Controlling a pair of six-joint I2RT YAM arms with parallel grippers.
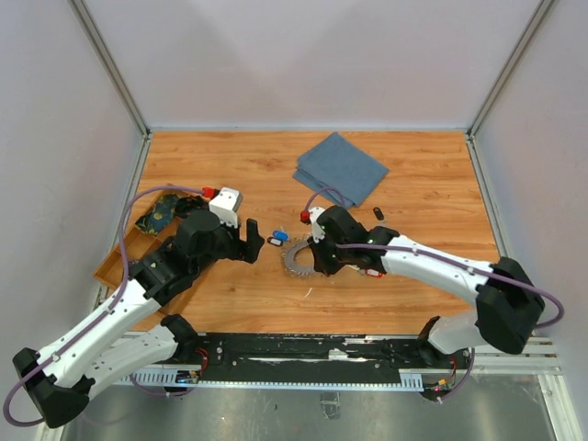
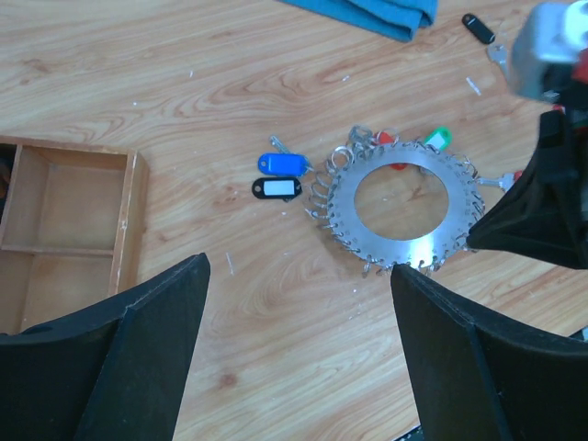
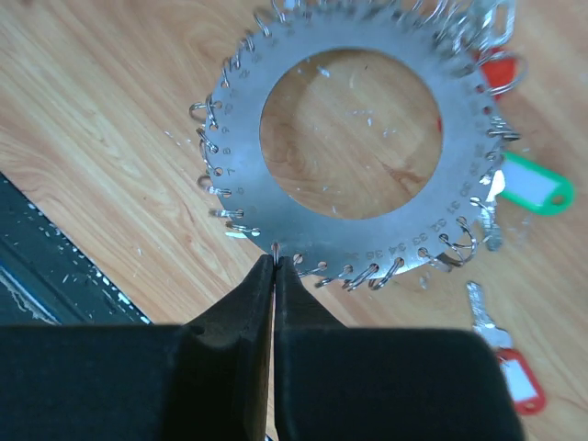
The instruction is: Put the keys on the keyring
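Right jaws shut at the rim of the large flat silvery toothed keyring [image 1: 296,261]; left jaws wide open.
Top view: the keyring lies on the wooden tabletop [image 1: 243,296] between both arms. Left wrist view: left jaws spread to the left of it; a small blue-tagged key [image 2: 281,163] and a black-tagged key [image 2: 277,188] lie just beside its rim. Right wrist view: closed tips touch the near edge; a green-tagged key [image 3: 537,188] lies at the rim.

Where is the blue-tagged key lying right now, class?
In the left wrist view, the blue-tagged key lies just left of the keyring, right beside the black-tagged key.
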